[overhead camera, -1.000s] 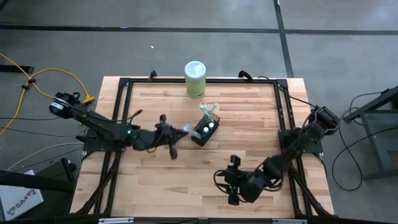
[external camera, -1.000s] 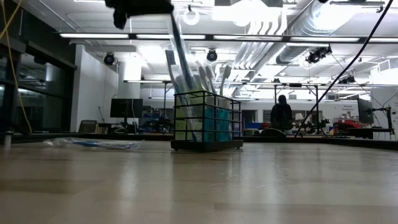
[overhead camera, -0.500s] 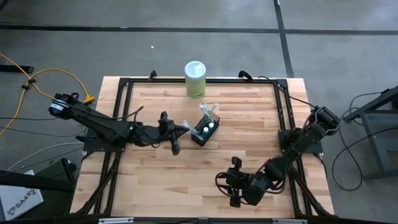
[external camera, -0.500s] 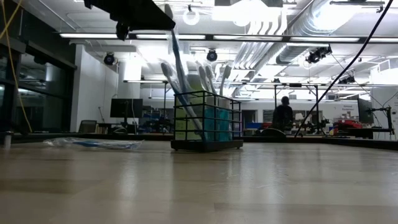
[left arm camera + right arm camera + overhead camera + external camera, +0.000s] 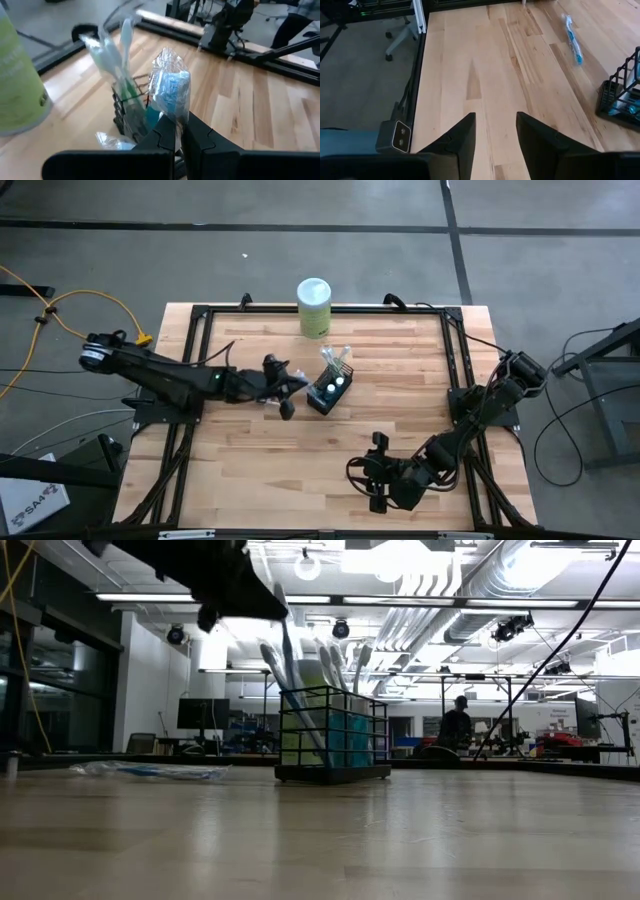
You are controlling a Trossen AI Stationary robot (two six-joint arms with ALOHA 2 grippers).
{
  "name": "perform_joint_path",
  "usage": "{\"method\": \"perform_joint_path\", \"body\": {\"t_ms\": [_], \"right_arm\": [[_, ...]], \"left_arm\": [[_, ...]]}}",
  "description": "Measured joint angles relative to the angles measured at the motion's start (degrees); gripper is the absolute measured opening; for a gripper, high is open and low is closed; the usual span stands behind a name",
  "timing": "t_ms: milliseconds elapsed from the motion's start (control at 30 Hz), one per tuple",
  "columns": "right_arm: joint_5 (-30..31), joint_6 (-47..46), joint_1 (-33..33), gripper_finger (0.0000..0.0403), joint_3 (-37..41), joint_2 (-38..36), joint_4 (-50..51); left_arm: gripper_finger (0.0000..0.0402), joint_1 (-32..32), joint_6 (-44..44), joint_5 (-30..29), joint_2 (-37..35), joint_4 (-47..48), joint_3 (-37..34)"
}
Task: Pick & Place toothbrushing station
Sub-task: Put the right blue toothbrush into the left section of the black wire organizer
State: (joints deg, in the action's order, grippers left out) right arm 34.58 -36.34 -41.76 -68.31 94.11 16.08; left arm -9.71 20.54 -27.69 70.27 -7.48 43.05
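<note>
We see left gripper (image 5: 296, 383) clamped on a wrapped toothbrush (image 5: 170, 92) at the holder (image 5: 330, 392); right gripper (image 5: 495, 131) parted, holding nothing.

a small black wire-mesh box-shaped holder (image 5: 328, 392) stands upright on the wooden table, near its middle. thin white-and-blue toothbrushes (image 5: 330, 665) stick up out of it, leaning in different directions. two small teal tubes with white caps (image 5: 334, 385) stand side by side inside the mesh. one more toothbrush in a clear plastic wrapper (image 5: 170, 90) is held with its lower end in the holder. another wrapped toothbrush (image 5: 572, 41) lies flat on the table, apart from the holder.
</note>
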Motion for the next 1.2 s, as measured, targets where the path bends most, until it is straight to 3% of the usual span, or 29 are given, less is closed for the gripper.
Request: {"method": "perform_joint_path", "body": {"t_ms": [267,533,900,1200], "right_arm": [[0.0,0.0,0.0,0.0132,0.0,0.0,0.0],[0.0,0.1,0.0,0.0133,0.0,0.0,0.0],[0.0,0.1,0.0,0.0133,0.0,0.0,0.0],[-0.3,0.1,0.0,0.0133,0.0,0.0,0.0]], "left_arm": [[0.0002,5.2,2.2,7.5,3.9,0.1,0.0],[0.0025,6.0,2.9,11.9,5.6,-0.5,0.0],[0.0102,5.8,0.8,12.2,5.6,-3.6,0.0],[0.0111,5.8,0.7,12.2,5.6,-3.6,0.0]]}}
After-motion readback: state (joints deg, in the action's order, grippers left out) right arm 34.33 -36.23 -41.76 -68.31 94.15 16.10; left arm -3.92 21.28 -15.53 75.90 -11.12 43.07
